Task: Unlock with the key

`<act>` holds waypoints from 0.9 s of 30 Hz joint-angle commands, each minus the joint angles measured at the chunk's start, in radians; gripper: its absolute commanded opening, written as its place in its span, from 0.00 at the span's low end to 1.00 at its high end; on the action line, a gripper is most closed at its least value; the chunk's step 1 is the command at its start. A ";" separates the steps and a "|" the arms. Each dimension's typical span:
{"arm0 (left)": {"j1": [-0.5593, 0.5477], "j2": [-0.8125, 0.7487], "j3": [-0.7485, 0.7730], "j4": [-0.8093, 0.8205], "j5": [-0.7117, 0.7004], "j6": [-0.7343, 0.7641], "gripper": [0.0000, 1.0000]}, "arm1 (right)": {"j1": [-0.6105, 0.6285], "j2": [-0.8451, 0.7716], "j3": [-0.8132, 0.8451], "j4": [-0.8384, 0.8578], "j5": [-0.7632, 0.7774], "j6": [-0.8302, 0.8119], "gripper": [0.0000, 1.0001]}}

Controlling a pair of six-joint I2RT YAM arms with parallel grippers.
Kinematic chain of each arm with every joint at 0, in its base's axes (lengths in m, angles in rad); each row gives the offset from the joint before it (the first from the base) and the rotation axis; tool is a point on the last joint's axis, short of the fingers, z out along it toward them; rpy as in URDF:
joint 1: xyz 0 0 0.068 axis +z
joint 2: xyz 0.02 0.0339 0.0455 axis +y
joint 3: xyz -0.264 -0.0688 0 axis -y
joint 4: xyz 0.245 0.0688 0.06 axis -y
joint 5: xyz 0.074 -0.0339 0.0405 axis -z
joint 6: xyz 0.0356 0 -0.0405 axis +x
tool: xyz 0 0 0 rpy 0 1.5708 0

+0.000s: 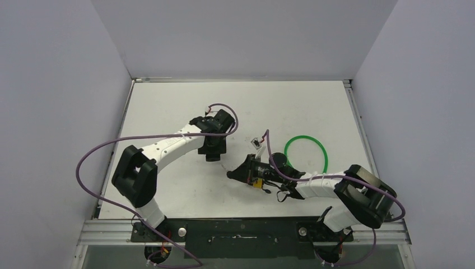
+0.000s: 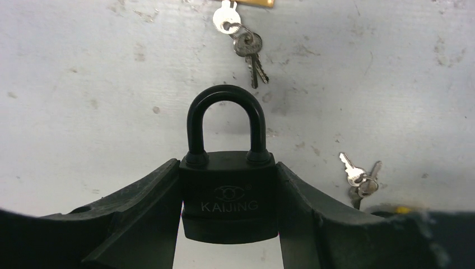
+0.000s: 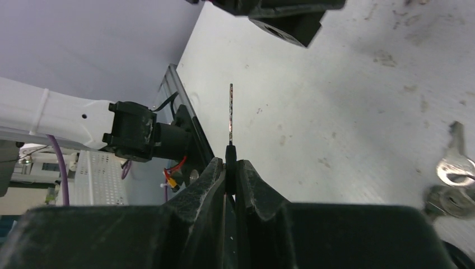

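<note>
Left wrist view gives me the padlock [image 2: 228, 196] square on: black body marked KAIJING, shackle up and both legs seated in the body. The left gripper [image 1: 212, 150] stands about half open, with its fingers [image 2: 140, 213] pressed against the lock's two sides, so it has the lock clamped. Beyond the shackle a bunch of spare keys [image 2: 246, 47] lies on the table [image 2: 84, 84], and a second bunch [image 2: 361, 176] lies off to one side. On the right wrist view, the right gripper [image 3: 230, 168] is closed almost completely on the head of the key [image 3: 230, 112]. I see its blade edge-on, sticking straight out past the fingertips. It points towards the dark underside of the left gripper at the top of that view, but stops short of it. From the top view, the two grippers sit near each other around mid-table, not touching, with a green ring [image 1: 305, 151] flat on the table just beyond the right arm.
</note>
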 commanded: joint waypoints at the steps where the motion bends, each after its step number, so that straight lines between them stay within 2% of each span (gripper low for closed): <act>1: 0.013 -0.083 -0.037 0.125 0.092 -0.057 0.10 | 0.035 0.070 0.068 0.178 0.034 0.063 0.00; 8: 0.049 -0.135 -0.089 0.181 0.143 -0.134 0.10 | 0.044 0.165 0.111 0.227 0.058 0.105 0.00; 20: 0.077 -0.162 -0.103 0.188 0.171 -0.140 0.08 | 0.040 0.290 0.147 0.310 0.036 0.166 0.00; 27: 0.078 -0.168 -0.109 0.189 0.178 -0.145 0.06 | 0.034 0.311 0.166 0.324 0.054 0.190 0.00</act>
